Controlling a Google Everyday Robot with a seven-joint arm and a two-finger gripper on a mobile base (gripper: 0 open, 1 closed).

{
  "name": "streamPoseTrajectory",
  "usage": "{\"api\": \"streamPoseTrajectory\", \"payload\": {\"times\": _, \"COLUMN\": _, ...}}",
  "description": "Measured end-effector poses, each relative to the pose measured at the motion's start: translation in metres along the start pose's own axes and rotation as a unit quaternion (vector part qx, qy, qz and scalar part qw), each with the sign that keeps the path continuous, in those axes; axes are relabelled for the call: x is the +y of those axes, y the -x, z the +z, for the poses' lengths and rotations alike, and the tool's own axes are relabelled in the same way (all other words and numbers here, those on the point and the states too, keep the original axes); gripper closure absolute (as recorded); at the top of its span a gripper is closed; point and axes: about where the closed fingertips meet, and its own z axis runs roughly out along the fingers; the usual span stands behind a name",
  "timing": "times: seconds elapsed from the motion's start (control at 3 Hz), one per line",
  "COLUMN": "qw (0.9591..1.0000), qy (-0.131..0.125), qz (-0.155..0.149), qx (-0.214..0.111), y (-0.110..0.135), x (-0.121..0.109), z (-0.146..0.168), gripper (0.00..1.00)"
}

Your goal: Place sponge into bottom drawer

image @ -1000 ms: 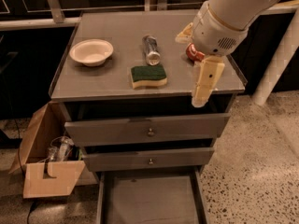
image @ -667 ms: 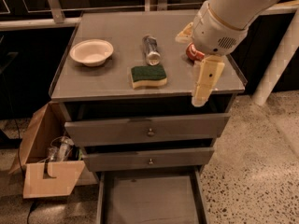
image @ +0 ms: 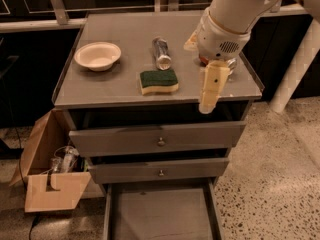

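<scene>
So the small rectangular sponge, dark green scrub side up on pale yellow foam (image: pixel 159 81), is lying flat on the grey metal cabinet top (image: pixel 100 89), near the front edge and roughly in the middle. Nothing is touching it.

The robot's white arm comes in from the top right, and its pale cream gripper (image: pixel 209 96) hangs pointing down at the front right edge of the top, right of the sponge and clearly apart from it. Its lower end overlaps the dark gap above the top drawer. Honestly I can't tell whether the claw is spread or pressed together from this angle, but it's not pinching the sponge.

The wide, shallow grey bottom drawer (image: pixel 162 216) is pulled out at the foot of the cabinet, flat floor showing. The two upper grey drawers with small round knobs (image: pixel 160 140) sit closed above it.

Other stuff on top: a round cream bowl (image: pixel 97 55) at the left, and a shiny cylindrical can or bottle lying on its side (image: pixel 161 53) just behind the sponge. Something reddish sits behind the arm's wrist, mostly hidden.

On the floor left of the cabinet there's an open brown cardboard box (image: pixel 52 191) with some clear glassware in it. A speckled stone floor (image: pixel 272 174) is on the right.
</scene>
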Motion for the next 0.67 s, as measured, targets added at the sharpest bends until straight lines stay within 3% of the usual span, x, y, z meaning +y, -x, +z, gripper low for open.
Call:
{"api": "streamPoseTrajectory", "payload": {"times": 0.33, "qw": 0.9998, "qy": 0.018, "qz": 0.006, "qx": 0.001, "y": 0.0010, "x": -0.0193, "z": 0.0173, "gripper": 0.00}}
{"api": "streamPoseTrajectory", "payload": {"times": 0.67, "qw": 0.9999, "qy": 0.010, "qz": 0.002, "qx": -0.005, "y": 0.0078, "x": -0.0258, "z": 0.0206, "gripper": 0.00}}
